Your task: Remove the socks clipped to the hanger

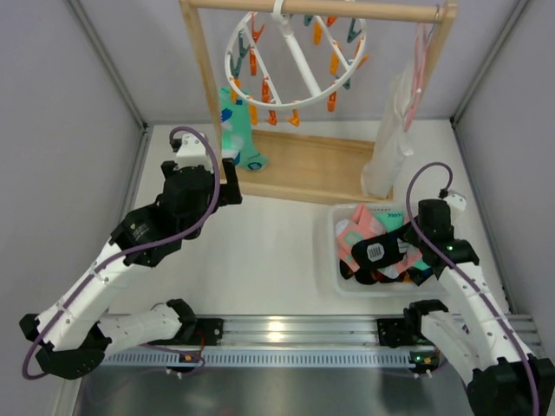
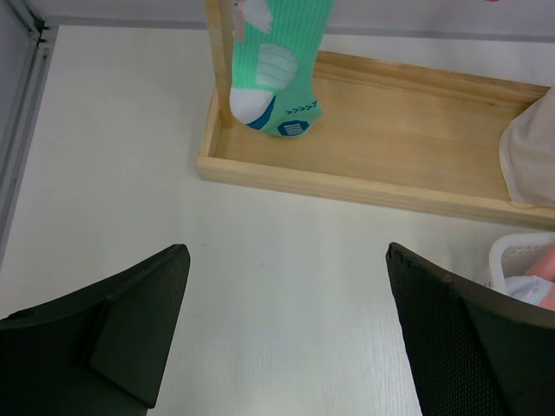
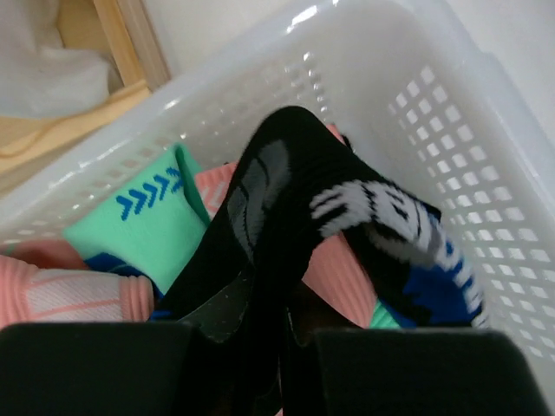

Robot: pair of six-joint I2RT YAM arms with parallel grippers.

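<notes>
Observed right gripper pinched shut on black sock low inside white basket, atop pink sock and mint sock; observed left gripper spread wide, holding nothing, above table near wooden rack, with teal sock hanging below hanger.

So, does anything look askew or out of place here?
Yes: the round hanger hangs tilted, not level, with one teal sock still clipped on its left side. The right hand holds a black sock; nothing spilled.
</notes>
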